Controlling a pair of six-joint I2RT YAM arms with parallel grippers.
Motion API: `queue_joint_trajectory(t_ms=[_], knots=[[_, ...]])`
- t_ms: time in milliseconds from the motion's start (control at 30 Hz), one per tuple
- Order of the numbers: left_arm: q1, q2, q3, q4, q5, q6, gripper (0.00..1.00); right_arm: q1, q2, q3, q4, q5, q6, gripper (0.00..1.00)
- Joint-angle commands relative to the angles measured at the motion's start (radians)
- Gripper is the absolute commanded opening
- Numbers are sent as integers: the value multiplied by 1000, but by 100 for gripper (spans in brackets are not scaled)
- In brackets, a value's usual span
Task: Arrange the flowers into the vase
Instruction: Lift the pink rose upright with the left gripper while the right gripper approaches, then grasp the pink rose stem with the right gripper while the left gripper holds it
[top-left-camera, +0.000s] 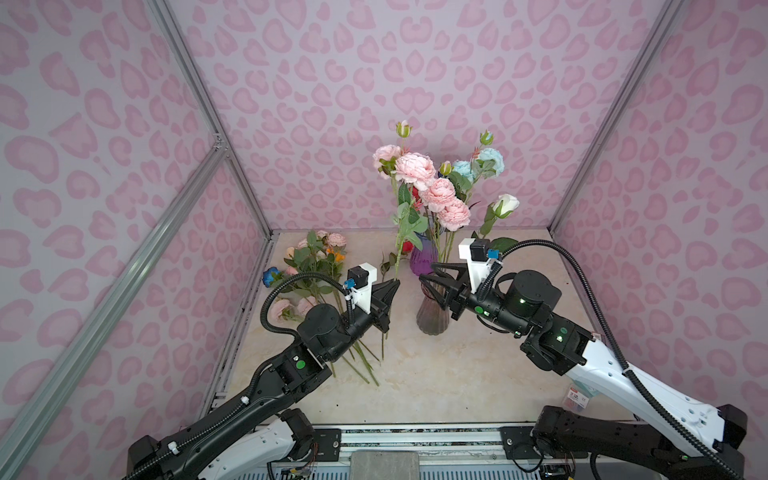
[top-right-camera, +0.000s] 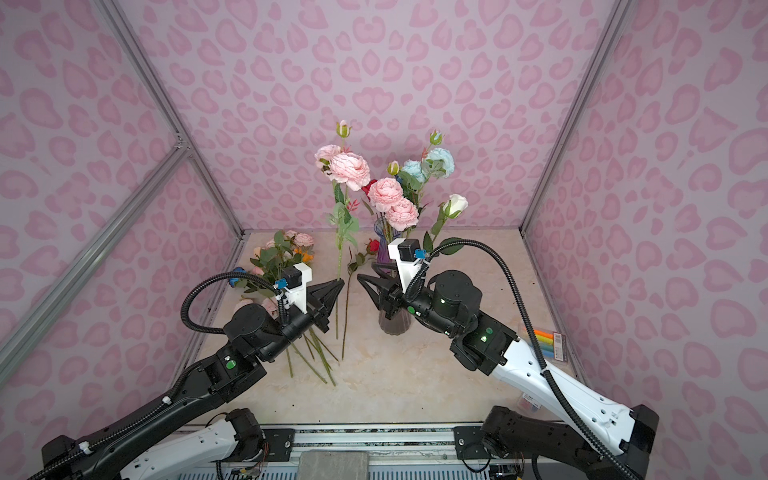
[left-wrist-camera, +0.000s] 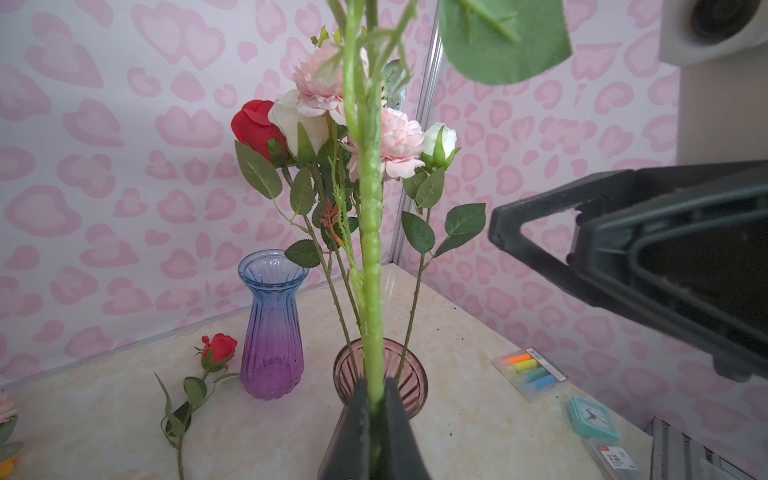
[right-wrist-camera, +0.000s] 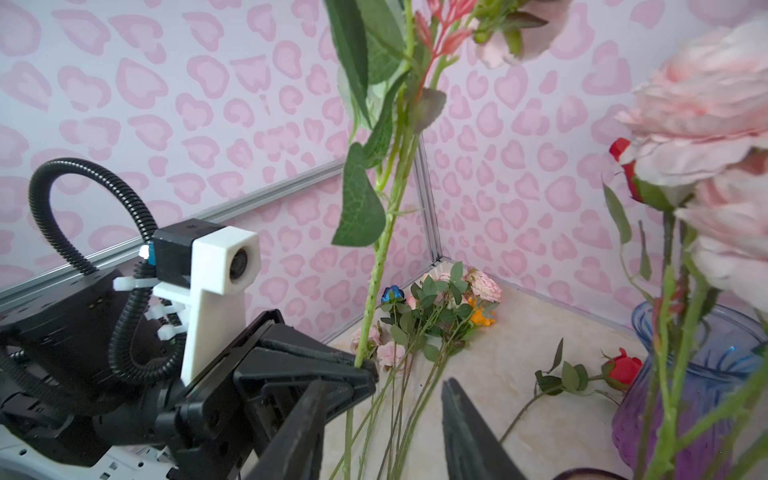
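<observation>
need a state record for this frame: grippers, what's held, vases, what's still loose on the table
left gripper: shut on pink peony spray, stem upright
right gripper: open, empty, raised well above the smoky pink vase
smoky pink vase: holds bouquet of pink, pale blue, white, red heads
blue-purple vase: empty, behind the smoky one
loose flowers: pile lying at left of table
red rose: lying beside blue-purple vase

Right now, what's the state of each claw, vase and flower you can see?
Left claw, shut on the peony stem.
Peony stem, held upright, not in a vase.
Right claw, open, holding nothing.
Pink vase, upright, holding several flowers.
Blue-purple vase, upright, empty.
Red rose, lying on the table.
Flower pile, lying on the table.
</observation>
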Motion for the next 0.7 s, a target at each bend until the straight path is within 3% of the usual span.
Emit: queue_joint_trajectory(t_ms=[0, 333, 667], knots=[[-8, 3, 12, 67, -13, 13, 3, 5, 51, 20, 84, 16, 29, 44], [-10, -9, -7, 64, -23, 22, 3, 5, 190, 78, 175, -34, 96, 34], [-10, -1, -4, 58, -24, 23, 3, 5, 236, 107, 193, -42, 121, 11]])
